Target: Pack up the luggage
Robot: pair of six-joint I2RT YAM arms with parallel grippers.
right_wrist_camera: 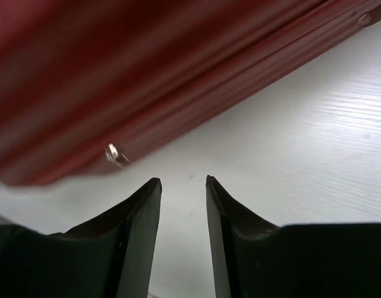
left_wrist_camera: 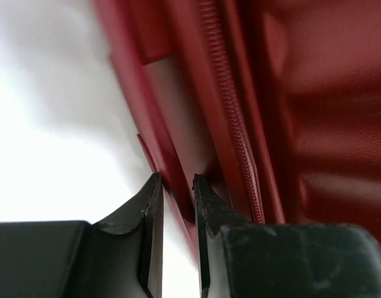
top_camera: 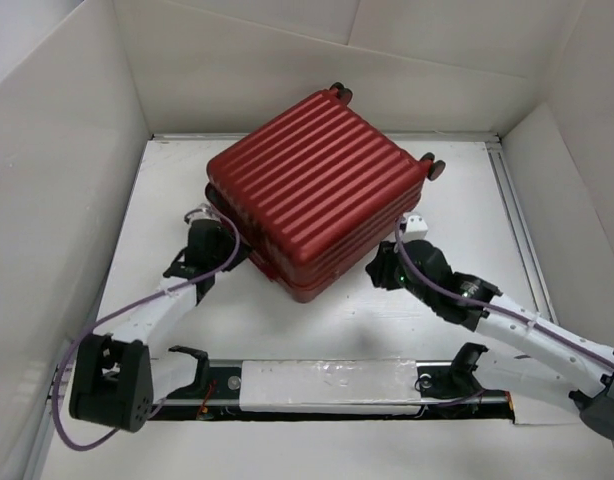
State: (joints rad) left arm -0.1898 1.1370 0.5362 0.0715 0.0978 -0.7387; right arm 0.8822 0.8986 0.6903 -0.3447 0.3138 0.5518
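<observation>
On the white table (top_camera: 317, 335), toward the back middle, the luggage (top_camera: 317, 190) lies flat and closed, ribbed dark red shell facing up, turned at an angle to the table edges. Two small dark wheels (top_camera: 339, 93) show at its far end, one at the top corner and one at the right corner. Left gripper (top_camera: 225, 250) is pressed in at the case's near-left side, low by the seam. In the left wrist view the left gripper (left_wrist_camera: 178, 198) has its black fingers (left_wrist_camera: 150, 236) drawn nearly together, with the case's red carry handle running down between them, so it is pinching that handle. The zipper (left_wrist_camera: 231, 105) runs up the side just right of the fingertips; focus is soft. Right gripper (top_camera: 384, 268) sits at the case's near-right corner, just beside it, not touching as far as can be seen. From its wrist camera the right gripper (right_wrist_camera: 183, 183) has its fingers (right_wrist_camera: 138, 223) parted, with only bare table between them and the red side just ahead. A small silver fitting (right_wrist_camera: 114, 153) shows on the lower edge of the case. Purple cable (top_camera: 137, 310) runs along the left arm. White walls (top_camera: 287, 60) box in the table.
</observation>
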